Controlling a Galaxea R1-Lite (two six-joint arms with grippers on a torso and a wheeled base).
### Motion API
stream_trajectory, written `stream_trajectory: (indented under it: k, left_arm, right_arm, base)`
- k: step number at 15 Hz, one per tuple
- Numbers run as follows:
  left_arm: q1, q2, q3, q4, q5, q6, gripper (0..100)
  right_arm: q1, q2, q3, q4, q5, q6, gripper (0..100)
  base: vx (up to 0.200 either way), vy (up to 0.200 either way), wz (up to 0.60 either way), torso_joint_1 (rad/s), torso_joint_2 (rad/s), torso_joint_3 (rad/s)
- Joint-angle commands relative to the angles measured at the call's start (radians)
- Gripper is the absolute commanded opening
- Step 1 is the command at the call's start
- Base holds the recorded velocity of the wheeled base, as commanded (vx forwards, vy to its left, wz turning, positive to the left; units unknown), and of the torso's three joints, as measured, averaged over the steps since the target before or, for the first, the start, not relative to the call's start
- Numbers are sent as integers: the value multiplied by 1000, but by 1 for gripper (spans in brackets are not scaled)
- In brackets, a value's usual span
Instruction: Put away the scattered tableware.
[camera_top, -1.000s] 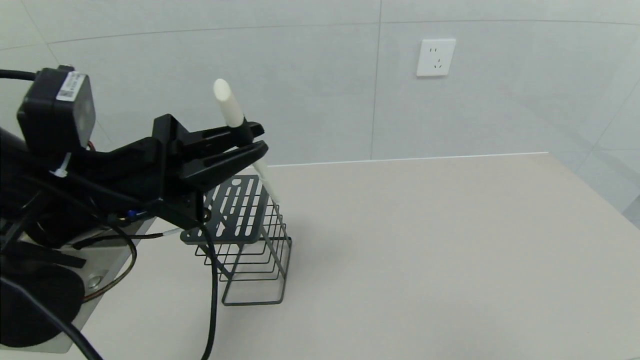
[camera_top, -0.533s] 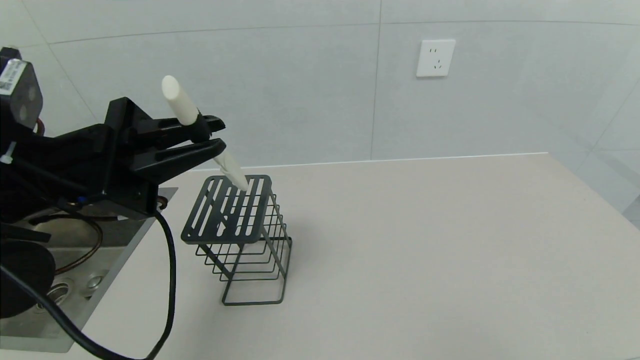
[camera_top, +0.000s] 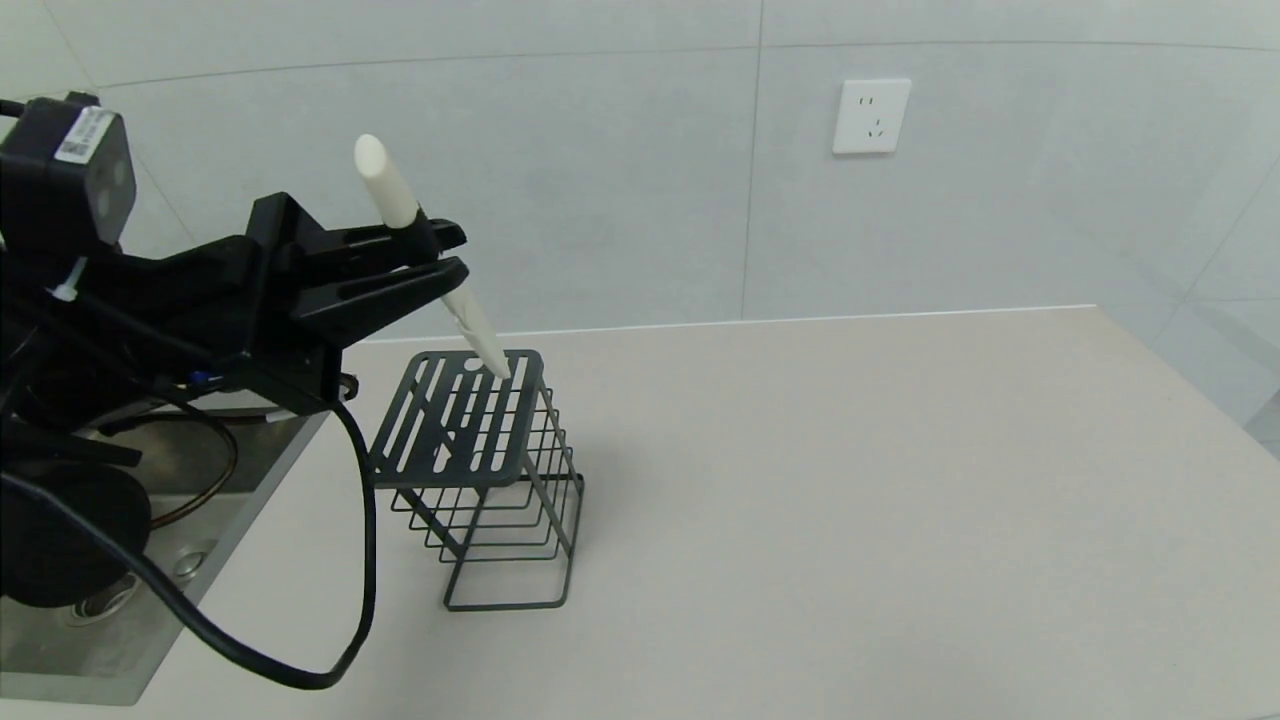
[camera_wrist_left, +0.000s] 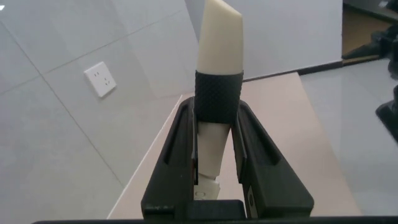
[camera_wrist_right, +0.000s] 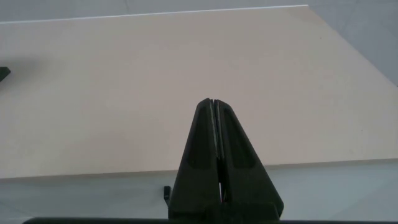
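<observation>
My left gripper (camera_top: 435, 255) is shut on a cream-white utensil (camera_top: 385, 192) with a black grip band, held tilted above the dark wire rack (camera_top: 480, 480). The utensil's lower tip (camera_top: 495, 362) sits at the slotted top plate of the rack. In the left wrist view the utensil (camera_wrist_left: 219, 56) stands between the two black fingers (camera_wrist_left: 180, 149), which press on it at the band. My right gripper (camera_wrist_right: 215, 124) hangs over the bare beige table (camera_wrist_right: 124, 93) near its edge, fingers closed together with nothing between them.
A metal sink (camera_top: 150, 520) lies at the table's left end, under my left arm. A black cable (camera_top: 360, 560) droops from the arm beside the rack. The beige table (camera_top: 850, 500) stretches right of the rack. A white wall socket (camera_top: 872, 115) is on the back wall.
My left gripper with the utensil swung left, then came back slightly right; the utensil's tip went from the rack's far right corner to the slotted top plate.
</observation>
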Motion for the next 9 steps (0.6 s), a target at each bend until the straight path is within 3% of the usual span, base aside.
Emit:
stream_trajectory:
  k: [1, 2, 3, 4, 9]
  left_arm:
    - [0, 6, -1, -4, -8, -34, 0]
    - [5, 7, -3, -4, -67, -41, 0]
    - [19, 7, -3, -4, -162, -63, 0]
    - [36, 13, -11, -4, -197, -70, 0]
    - [39, 105, -138, -4, -199, -66, 0]
  right_arm:
    - [0, 1, 0, -2, 1, 4, 0]
    - [0, 1, 0, -2, 1, 7, 0]
    - [1, 1, 0, -2, 1, 7, 0]
    - [0, 1, 0, -2, 2, 7, 0]
    - [0, 1, 0, -2, 2, 7, 0]
  base:
    - [0, 0, 0, 0, 0, 0]
    - [0, 0, 0, 0, 0, 0]
    - [0, 0, 0, 0, 0, 0]
    - [0, 0, 0, 0, 0, 0]
    - [0, 0, 0, 0, 0, 0]
